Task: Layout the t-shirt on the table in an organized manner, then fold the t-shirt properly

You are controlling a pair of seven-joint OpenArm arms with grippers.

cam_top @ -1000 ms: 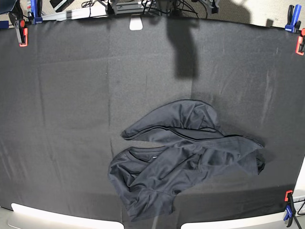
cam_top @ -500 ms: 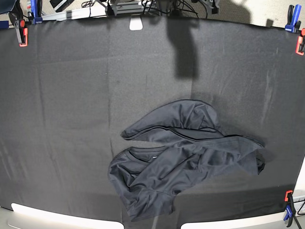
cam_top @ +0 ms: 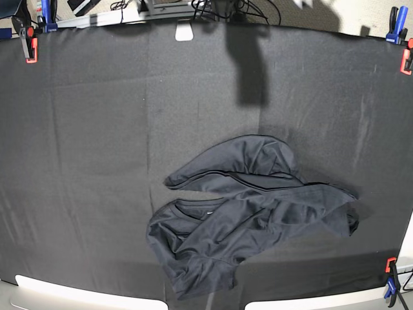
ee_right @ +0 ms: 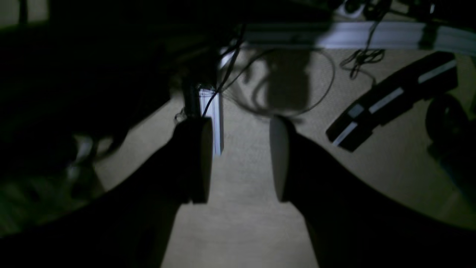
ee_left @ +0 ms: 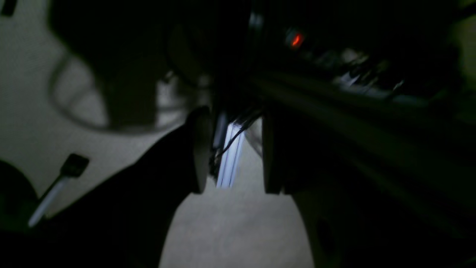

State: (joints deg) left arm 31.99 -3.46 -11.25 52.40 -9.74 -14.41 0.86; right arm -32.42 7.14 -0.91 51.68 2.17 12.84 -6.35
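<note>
Both end effectors spread and empty, t-shirt crumpled on the table.
Left wrist view: left end effector [ee_left: 230, 152] gapes over dim, blurred floor. Right wrist view: right end effector [ee_right: 241, 160] likewise parted, holding nothing. Base view: t-shirt [cam_top: 248, 210] lies bunched near the table [cam_top: 84, 161] front edge, right of centre; no readable writing, arms out of frame.

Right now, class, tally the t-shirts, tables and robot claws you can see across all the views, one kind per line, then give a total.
t-shirt: 1
table: 1
Claws: 2, the left claw and the right claw, both open and empty
Total: 4
</note>
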